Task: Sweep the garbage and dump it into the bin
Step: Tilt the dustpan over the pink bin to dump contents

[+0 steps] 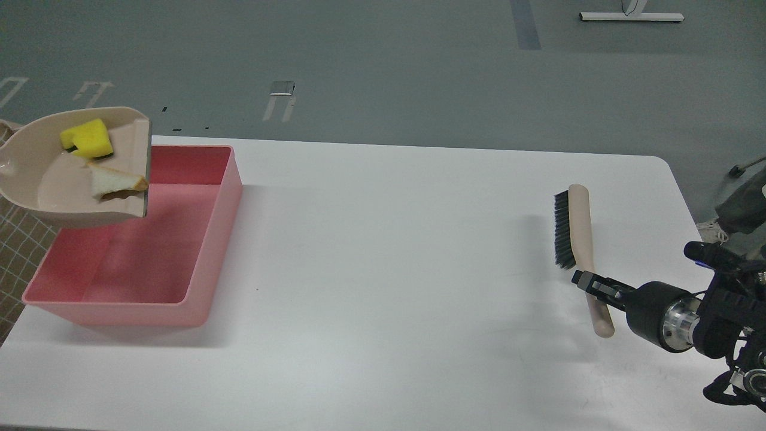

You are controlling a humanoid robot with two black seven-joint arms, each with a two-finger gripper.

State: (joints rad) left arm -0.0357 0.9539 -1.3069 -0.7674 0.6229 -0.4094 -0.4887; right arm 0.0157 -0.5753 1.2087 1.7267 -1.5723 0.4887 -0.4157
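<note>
Bin: your large pink plastic tub (179, 263) sits at the left of the white bench (389, 269).
Dustpan: the beige plastic dustpan (42, 179) hangs over the tub's upper-left corner.
Garbage: the yellow sponge chunk (90, 139) and white bread piece (114, 182) lie inside that dustpan.
Brush: the beige-handled, black-bristled brush (577, 239) is at right.
Right gripper (583, 281): at the brush handle, holding it.
Left gripper: out of frame.

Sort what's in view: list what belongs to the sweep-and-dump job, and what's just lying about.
Belongs to the job:
yellow sponge chunk
bread slice piece
beige dustpan holding both
pink bin
brush
right tool, at the brush handle

Lying about:
white stand base on the floor
</note>
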